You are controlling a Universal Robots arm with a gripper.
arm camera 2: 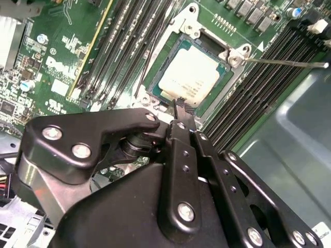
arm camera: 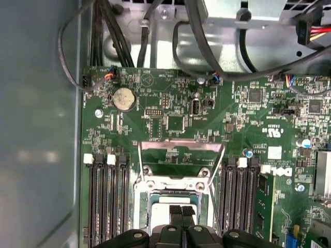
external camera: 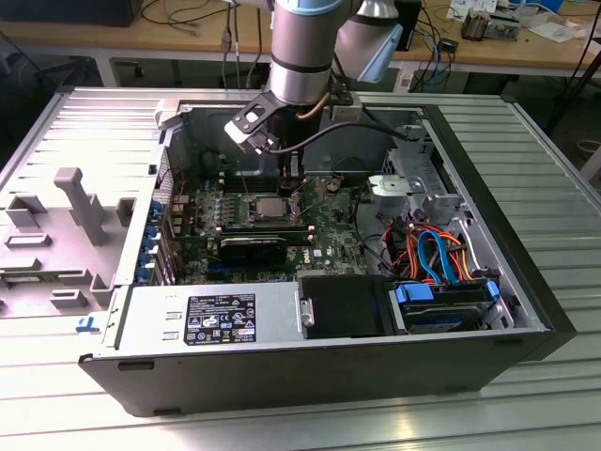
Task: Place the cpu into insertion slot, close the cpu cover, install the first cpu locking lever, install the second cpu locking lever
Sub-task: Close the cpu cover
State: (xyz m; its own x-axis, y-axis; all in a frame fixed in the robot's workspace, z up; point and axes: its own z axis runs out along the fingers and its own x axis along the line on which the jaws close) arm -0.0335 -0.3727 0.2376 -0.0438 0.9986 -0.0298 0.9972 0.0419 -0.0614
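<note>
The cpu, a square chip with a dull silvery top, lies flat in the insertion slot on the green board; both wrist views show it, cpu and slot. In the exterior view the cpu sits mid-board inside the open case. The cpu cover stands raised at the slot's far side. A thin locking lever sticks out, unlatched. My gripper is shut with nothing between its fingers, and the tips rest at the chip's near edge. It also appears in the first wrist view and the exterior view.
Long black memory slots flank the socket on both sides. Black cables and a coin battery lie beyond it. The case holds a power supply, a drive with blue and orange cables, and a black card.
</note>
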